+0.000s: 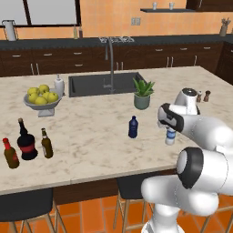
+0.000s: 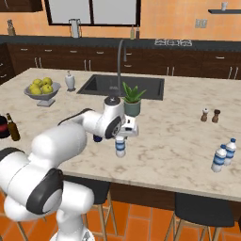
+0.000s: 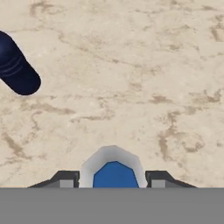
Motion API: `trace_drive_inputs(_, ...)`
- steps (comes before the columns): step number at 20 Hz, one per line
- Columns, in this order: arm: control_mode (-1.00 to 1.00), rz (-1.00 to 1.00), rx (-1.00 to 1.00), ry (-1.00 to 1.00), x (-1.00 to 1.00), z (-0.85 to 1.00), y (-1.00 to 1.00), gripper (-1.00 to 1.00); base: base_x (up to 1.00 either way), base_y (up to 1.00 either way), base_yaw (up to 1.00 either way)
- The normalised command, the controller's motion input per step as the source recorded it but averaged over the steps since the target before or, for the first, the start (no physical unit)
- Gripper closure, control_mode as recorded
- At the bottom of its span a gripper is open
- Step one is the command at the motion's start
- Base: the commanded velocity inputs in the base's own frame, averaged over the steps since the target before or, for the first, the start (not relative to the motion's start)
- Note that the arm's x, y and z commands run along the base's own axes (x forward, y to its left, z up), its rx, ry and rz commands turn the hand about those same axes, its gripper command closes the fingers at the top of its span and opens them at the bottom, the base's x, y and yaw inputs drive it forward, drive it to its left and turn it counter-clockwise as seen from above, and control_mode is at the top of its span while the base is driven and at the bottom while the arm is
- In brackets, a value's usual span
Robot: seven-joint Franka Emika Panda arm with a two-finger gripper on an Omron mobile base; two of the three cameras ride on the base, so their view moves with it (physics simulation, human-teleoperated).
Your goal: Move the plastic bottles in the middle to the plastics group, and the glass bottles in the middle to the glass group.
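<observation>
The pale bottle (image 2: 120, 147) with its blue cap (image 3: 115, 175) stands upright on the marble counter (image 2: 179, 141), near its front edge, with the gripper (image 3: 113, 178) closed around its neck from above. The dark blue bottle (image 1: 133, 127) stands just beside it, apart. Bare marble spreads around both, towards two pale bottles (image 2: 223, 154) far right

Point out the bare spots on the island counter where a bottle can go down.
Free: the wide marble between the potted plant and the salt and pepper shakers, and the stretch left of the two plastic bottles. Crowded: the glass group at the far left, and around the gripper over the pale bottle.
</observation>
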Motion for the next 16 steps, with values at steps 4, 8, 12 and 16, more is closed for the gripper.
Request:
trace_drive_inputs(4,-1.0,-0.19,0.0,0.0,0.0,0.07,-1.0,1.0,0.0,0.0,0.0)
trace_drive_inputs(8,-1.0,-0.22,0.0,0.0,0.0,0.15,-1.0,1.0,0.0,0.0,0.0)
trace_drive_inputs(12,-1.0,-0.23,0.0,0.0,0.0,0.18,-1.0,1.0,0.0,0.0,0.0)
trace_drive_inputs(16,-1.0,-0.21,0.0,0.0,0.0,0.07,-1.0,1.0,0.0,0.0,0.0)
